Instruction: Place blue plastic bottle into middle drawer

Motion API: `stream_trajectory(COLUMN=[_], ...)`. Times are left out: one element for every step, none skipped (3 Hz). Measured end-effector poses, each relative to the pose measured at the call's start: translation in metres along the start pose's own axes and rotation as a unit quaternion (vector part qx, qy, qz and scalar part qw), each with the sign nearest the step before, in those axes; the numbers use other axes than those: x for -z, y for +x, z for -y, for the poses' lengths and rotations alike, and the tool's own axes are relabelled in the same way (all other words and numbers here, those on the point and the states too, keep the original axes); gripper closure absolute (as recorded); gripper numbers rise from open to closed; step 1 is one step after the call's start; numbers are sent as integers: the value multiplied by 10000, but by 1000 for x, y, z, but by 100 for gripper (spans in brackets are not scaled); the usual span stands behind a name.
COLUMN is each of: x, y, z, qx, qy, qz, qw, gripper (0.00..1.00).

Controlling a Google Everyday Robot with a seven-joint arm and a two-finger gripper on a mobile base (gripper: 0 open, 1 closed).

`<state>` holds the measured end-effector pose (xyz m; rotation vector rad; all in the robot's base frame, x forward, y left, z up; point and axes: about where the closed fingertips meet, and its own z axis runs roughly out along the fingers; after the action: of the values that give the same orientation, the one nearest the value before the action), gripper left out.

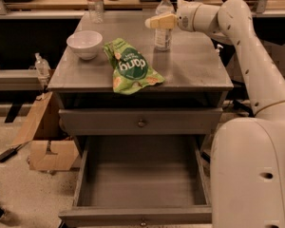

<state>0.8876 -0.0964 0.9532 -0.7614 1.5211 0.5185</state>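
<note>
The blue plastic bottle point(163, 34) stands upright on the back right part of the grey cabinet top point(194, 65); it is clear with a white cap and a pale label. My gripper point(157, 22) reaches in from the right at the height of the bottle's shoulder and overlaps it in this view. The middle drawer point(141, 177) is pulled wide open below, with a bare floor and a small knob point(143, 220) on its front.
A white bowl point(84, 43) and a green snack bag point(130, 66) lie on the cabinet top. Another water bottle point(95, 3) stands at the back left. A shut drawer front with a brass knob point(141, 123) sits above the open one. A cardboard box point(47, 151) lies on the floor at the left. My arm point(256, 127) fills the right side.
</note>
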Motion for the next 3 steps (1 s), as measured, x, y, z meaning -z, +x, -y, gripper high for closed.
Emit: stream_trajectory(x=[-12,-16,-20], y=[16,17,18], z=[10,9,6], qx=[-387,-402,-412], qy=[49,32,2], qz=[136,139,135], qw=[9991,9991,9991], gripper=[19,42,73])
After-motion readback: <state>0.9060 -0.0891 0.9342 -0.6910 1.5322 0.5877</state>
